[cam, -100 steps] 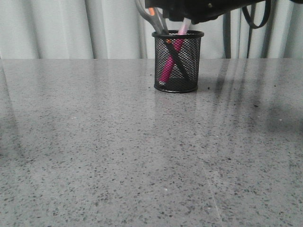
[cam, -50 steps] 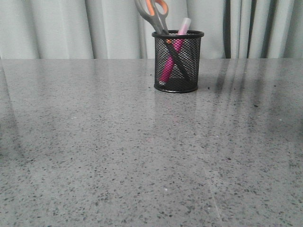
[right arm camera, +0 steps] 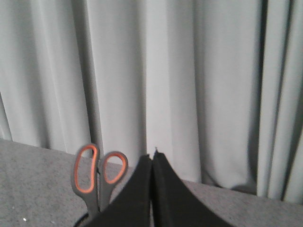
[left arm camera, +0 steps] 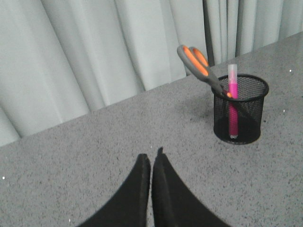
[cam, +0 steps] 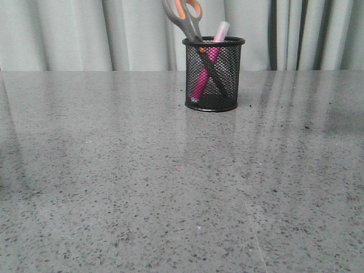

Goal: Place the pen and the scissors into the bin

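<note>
The black wire-mesh bin [cam: 213,99] stands at the back middle of the grey table. The pink pen [cam: 207,68] leans inside it, its clear cap above the rim. The grey scissors [cam: 185,17] stand in it blades down, orange-lined handles sticking out to the left. Neither gripper shows in the front view. My left gripper [left arm camera: 151,158] is shut and empty over bare table, apart from the bin [left arm camera: 251,118], pen [left arm camera: 233,90] and scissors [left arm camera: 199,66]. My right gripper [right arm camera: 152,157] is shut and empty, above and in front of the scissors' handles [right arm camera: 97,175].
Pale curtains [cam: 68,34] hang along the table's far edge. The speckled grey tabletop [cam: 170,187] stretches from the bin to the near edge.
Earlier the right arm hung dark over the bin at the top of the front view. It has since risen out of that view. The bin, pen and scissors stay still.
</note>
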You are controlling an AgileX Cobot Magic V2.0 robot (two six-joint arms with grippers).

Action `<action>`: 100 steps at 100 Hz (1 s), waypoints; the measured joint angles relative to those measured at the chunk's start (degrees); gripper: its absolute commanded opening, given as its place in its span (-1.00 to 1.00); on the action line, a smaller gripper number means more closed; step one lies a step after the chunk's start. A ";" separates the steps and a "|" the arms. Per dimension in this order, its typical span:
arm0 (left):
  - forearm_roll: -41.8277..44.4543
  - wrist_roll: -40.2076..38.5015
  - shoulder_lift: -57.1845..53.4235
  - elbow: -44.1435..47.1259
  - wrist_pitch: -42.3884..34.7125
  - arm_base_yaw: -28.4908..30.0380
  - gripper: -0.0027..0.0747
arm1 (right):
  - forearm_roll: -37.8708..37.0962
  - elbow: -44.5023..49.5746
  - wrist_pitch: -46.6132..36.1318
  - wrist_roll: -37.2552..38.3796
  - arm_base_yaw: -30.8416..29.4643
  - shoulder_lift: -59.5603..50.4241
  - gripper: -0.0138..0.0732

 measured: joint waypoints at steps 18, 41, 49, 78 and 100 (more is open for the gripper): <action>-1.59 0.00 -4.45 5.51 -5.89 0.00 -0.98 | 0.00 12.52 0.39 -0.14 -2.00 -12.07 -0.83; -3.34 0.00 -16.04 14.09 -11.92 0.00 -0.98 | 0.00 25.95 1.53 -0.22 -2.10 -26.37 -0.83; -4.55 0.00 -20.24 17.34 -12.80 0.00 -0.98 | 0.00 29.21 1.88 -0.22 -2.10 -30.11 -0.83; -9.12 0.00 -33.01 26.38 -14.80 0.00 -0.98 | 0.00 35.88 5.04 -0.22 -2.10 -40.51 -0.83; -9.61 0.00 -34.64 28.47 -16.05 0.00 -0.98 | 0.00 37.61 5.64 -0.22 -2.10 -42.23 -0.84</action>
